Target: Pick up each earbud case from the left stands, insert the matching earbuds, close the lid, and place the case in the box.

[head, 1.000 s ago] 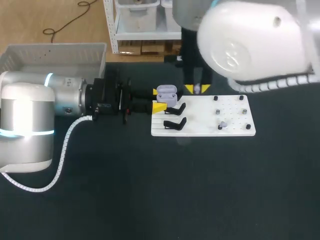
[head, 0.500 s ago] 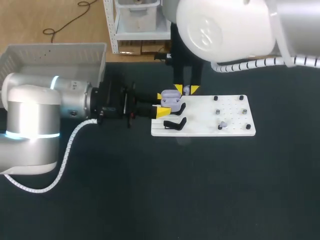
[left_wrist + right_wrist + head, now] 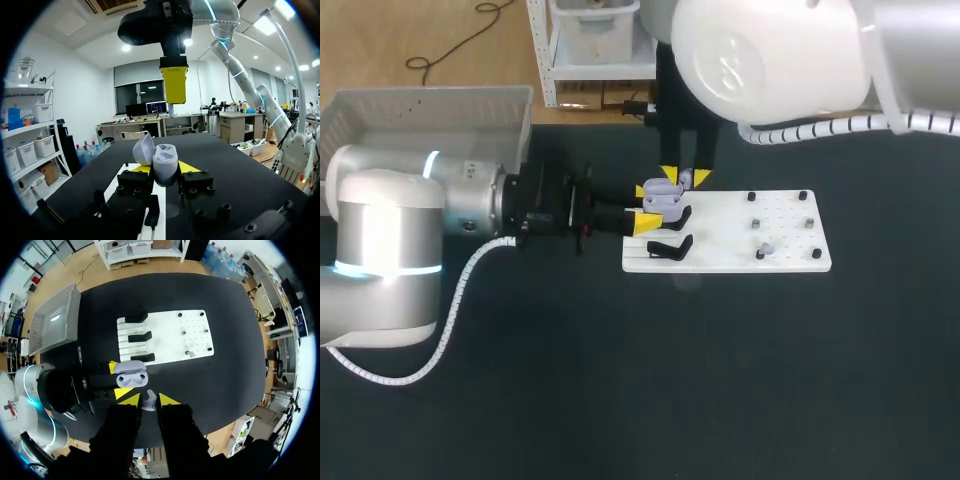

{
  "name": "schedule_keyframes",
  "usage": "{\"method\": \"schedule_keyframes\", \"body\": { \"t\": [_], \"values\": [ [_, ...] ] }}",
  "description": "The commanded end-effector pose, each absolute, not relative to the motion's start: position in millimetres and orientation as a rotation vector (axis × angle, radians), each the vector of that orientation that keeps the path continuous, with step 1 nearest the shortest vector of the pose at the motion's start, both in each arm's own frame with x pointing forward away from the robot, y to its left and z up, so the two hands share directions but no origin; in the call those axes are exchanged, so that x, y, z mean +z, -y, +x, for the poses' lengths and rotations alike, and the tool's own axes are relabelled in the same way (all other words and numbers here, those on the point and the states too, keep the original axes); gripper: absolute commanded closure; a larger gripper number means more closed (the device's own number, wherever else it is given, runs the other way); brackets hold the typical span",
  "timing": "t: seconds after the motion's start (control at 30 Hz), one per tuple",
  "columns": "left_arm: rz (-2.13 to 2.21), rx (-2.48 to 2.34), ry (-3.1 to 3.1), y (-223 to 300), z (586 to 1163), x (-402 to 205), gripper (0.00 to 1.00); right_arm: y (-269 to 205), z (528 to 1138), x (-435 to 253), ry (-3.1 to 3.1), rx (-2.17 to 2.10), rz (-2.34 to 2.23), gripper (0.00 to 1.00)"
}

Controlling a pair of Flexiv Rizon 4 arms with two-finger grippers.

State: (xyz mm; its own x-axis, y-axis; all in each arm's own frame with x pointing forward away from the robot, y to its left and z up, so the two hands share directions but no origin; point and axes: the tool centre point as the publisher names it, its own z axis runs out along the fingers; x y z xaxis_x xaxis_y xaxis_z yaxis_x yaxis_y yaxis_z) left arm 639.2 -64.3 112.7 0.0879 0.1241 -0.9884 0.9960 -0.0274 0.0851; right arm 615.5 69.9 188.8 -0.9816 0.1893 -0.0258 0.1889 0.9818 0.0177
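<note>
My left gripper (image 3: 642,205) is shut on the body of an open lavender earbud case (image 3: 665,198), held above the left end of the white board (image 3: 790,258). In the left wrist view the case (image 3: 165,161) sits between the yellow tips with its lid (image 3: 144,149) tipped back. My right gripper (image 3: 686,177) hangs just above and behind the case, shut on a small lavender earbud (image 3: 148,401). In the right wrist view the case (image 3: 131,375) shows two hollow seats ahead of the fingers. A second earbud (image 3: 765,246) rests on the board's peg area.
Black stands (image 3: 670,247) sit on the board's left part, one of them just below the held case. A grey bin (image 3: 430,105) stands at the back left of the table. Small black pegs (image 3: 803,196) dot the board's right part.
My right arm has shifted slightly left, bringing its gripper and earbud closer to the case. My left gripper has shifted slightly right with the case.
</note>
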Motion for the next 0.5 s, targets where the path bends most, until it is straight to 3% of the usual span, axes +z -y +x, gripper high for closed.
{"method": "schedule_keyframes", "body": {
  "t": [0.03,0.5],
  "values": [
    [1.355,-1.091,-1.224,67.2,641.6,113.6,1.0,-76.4,619.7,191.4,-3.116,-0.01,0.382,1.0],
    [1.356,-1.092,-1.247,75.1,643.2,111.1,1.0,-77.7,616.3,182.9,-2.997,-0.067,0.813,1.0]
  ]
}}
